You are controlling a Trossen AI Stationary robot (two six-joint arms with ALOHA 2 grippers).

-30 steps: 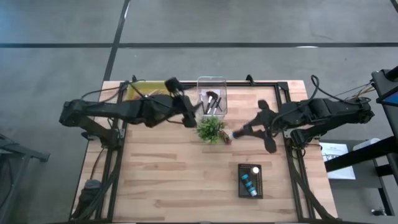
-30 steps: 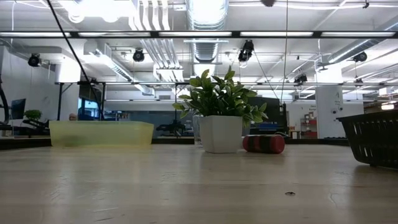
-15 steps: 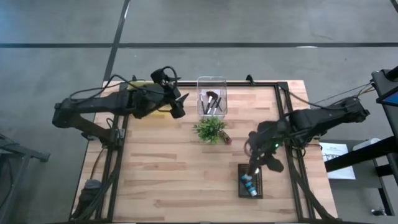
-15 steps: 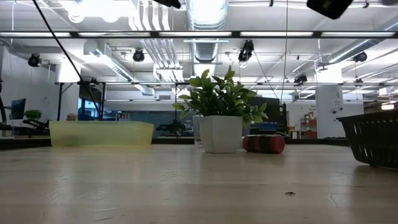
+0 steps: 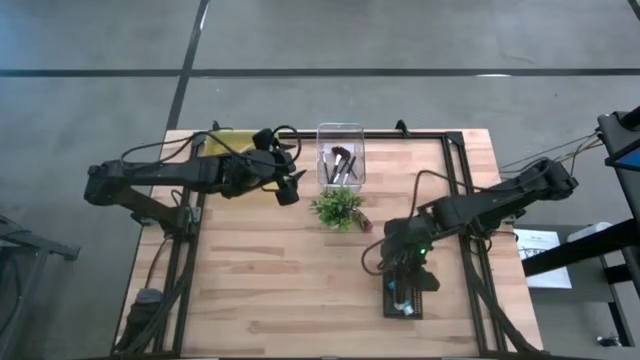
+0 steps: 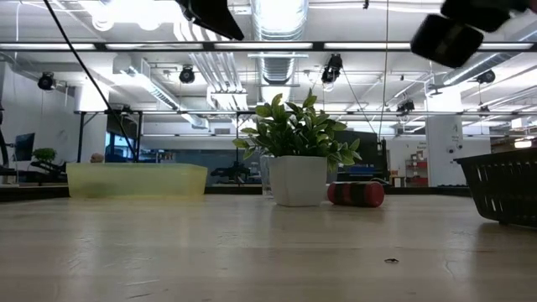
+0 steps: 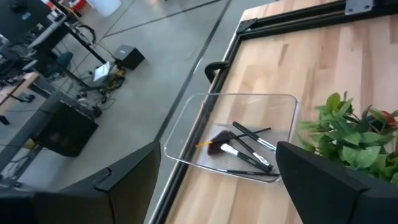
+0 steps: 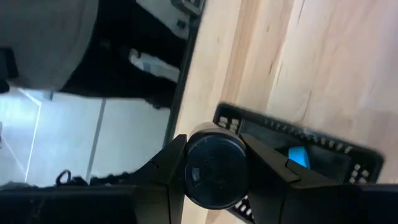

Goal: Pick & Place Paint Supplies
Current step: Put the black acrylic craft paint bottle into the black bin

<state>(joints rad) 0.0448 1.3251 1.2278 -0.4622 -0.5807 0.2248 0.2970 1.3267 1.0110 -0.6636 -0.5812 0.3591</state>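
Observation:
My right gripper [image 5: 398, 262] hovers over the black tray [image 5: 416, 297], shut on a dark round-ended cylinder [image 8: 214, 169]. The tray sits near the table's right front, and a blue paint tube [image 8: 298, 155] lies in it. My left gripper [image 5: 291, 184] hangs open, left of the clear container [image 7: 205, 134]. Several thin dark-handled brushes [image 7: 245, 149] lie in that container. The potted green plant [image 5: 339, 208] stands mid-table, with a red-and-black item [image 6: 356, 194] beside it. My right gripper pinches the dark cylinder by its two opposite sides between the two fingers [image 8: 165, 171]. Its round end [image 8: 214, 163] faces the wrist camera. The fingers slant down toward the tray. The cylinder is lifted clear, above the tray's edge [image 8: 273, 127].
A yellow bin [image 5: 228, 143] stands at the far left corner. In the low view a black basket [image 6: 508, 186] sits at the right. Black frame rails [image 5: 455, 160] run along the table's far and right sides. Bare wood lies at the near left.
My right gripper has swung from beside the plant toward the near edge, come down and tipped downward over the black tray, keeping the dark cylinder. My left gripper has sunk a little beside the clear container, still open.

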